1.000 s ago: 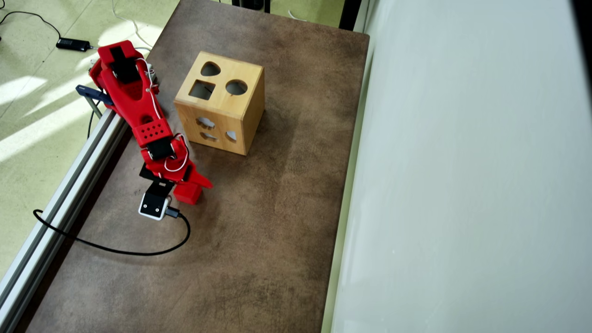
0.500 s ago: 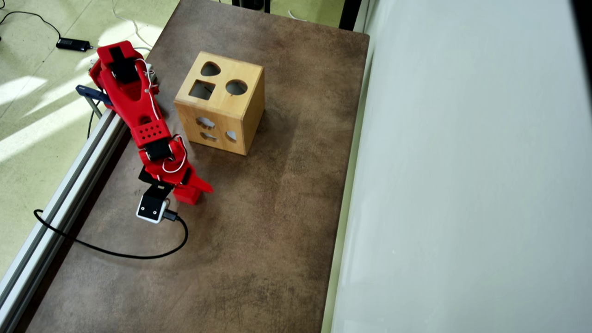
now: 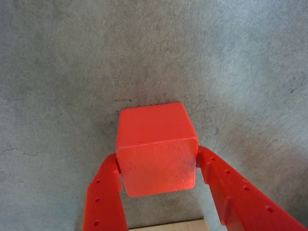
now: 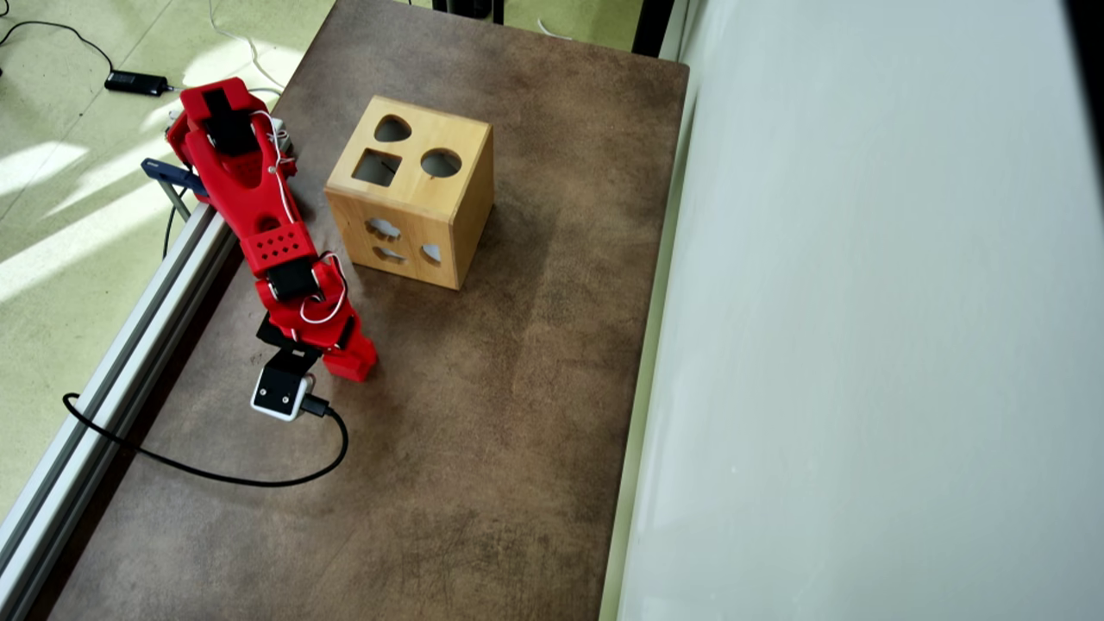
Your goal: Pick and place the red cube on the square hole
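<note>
Wrist view: jaws pinch red cube (image 3: 156, 147); overhead apparently shows it at the fingertips.

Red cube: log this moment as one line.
red cube | clamped between the fingers | wooden box apart | square hole empty

This looks like a hobby robotics workspace in an office or lab room: a mottled brown tabletop (image 4: 483, 431) edged at nine o'clock by an aluminium extrusion rail (image 4: 112, 362), pale green floor (image 4: 69, 216) with a black power adapter (image 4: 135, 83) at eleven o'clock.
</note>
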### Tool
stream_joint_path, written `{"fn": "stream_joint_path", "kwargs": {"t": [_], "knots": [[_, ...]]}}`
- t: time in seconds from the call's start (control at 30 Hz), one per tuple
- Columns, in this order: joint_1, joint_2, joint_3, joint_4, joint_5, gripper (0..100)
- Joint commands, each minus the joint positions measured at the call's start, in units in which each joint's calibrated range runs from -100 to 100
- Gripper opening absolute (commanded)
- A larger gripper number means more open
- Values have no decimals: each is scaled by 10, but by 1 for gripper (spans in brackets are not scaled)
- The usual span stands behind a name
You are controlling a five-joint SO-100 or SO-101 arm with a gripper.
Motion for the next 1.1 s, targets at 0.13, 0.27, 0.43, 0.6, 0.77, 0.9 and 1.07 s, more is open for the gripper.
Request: {"fn": "stream_joint_path", "kwargs": {"t": [0.13, 0.27, 0.43, 0.6, 0.77, 0.9, 1.07], "knots": [[1, 16, -28, -5, -2, 14], [1, 16, -28, -4, -2, 8], [1, 5, -27, 7, -2, 2], [1, -14, -21, 7, -2, 2], [1, -20, -20, 7, -2, 2], [1, -20, -20, 7, -2, 2], [1, -21, -20, 8, -2, 2]]}}
